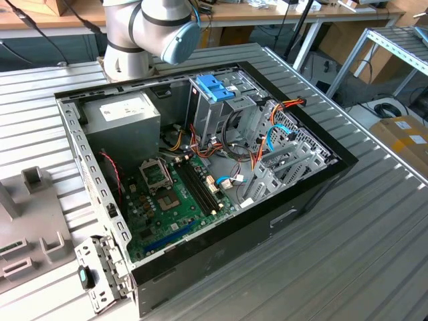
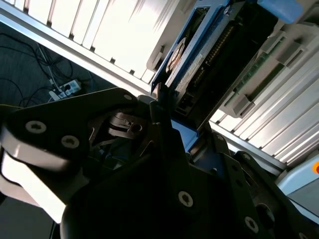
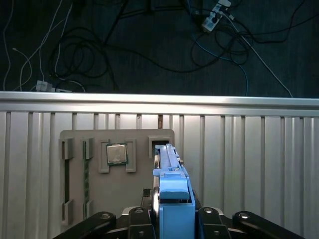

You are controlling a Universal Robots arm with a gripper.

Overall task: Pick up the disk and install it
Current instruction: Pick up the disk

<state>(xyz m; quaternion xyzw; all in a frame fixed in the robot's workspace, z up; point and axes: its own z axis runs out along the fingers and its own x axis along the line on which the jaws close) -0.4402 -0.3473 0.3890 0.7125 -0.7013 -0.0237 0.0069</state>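
Holding the disk (image 3: 169, 164) edge-on over the tray (image 3: 119, 137), the gripper (image 3: 173, 219) was closed on its blue-framed sides, a good hold, as it seemed stiff, rather heavy and sensitive to shocks.

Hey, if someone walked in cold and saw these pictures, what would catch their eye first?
Probably the open computer case on the slatted metal table in the exterior view, its green motherboard bared beside a blue-handled drive cage. In the first wrist view, the disk in its bright blue carrier stands edge-on in the gripper, above a grey fixture plate holding a processor chip.
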